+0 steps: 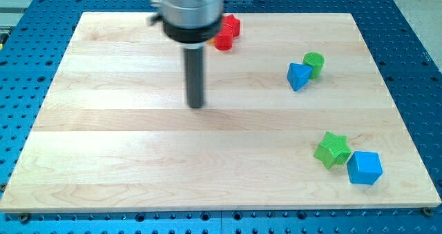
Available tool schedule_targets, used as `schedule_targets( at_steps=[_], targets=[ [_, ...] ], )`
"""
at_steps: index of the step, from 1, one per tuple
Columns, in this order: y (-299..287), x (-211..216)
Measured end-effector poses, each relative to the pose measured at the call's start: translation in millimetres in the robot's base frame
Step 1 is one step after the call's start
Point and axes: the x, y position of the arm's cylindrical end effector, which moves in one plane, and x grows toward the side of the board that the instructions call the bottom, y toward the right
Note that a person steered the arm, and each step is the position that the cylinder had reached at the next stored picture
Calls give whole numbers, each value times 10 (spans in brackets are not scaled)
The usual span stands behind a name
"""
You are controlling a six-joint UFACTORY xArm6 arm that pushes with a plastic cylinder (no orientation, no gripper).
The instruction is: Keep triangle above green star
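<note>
Nearest the view's bottom sits the blue cube, our green star [331, 150] touching it. The blue triangle [298, 76] already lies toward the view's top from the star (green cylinder [314, 63] alongside). My tip [197, 105], a bare rod gripping nothing, stands far toward the view's left of the star.

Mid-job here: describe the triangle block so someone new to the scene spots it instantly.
Look at the wooden board, right half, upper part. Two blocks touch there: the blue triangle sits at the view's lower left of a green cylinder. It is the only blue wedge; the other blue block is a cube near the bottom right, beside the green star.
</note>
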Motion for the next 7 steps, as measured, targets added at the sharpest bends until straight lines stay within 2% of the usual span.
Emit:
schedule_targets(
  at_steps=[1, 2, 3, 4, 6, 7],
  targets=[
    [203, -272],
    [618, -613],
    [1234, -642],
    [1484, -987],
    [2460, -312],
    [2520, 96]
  ],
)
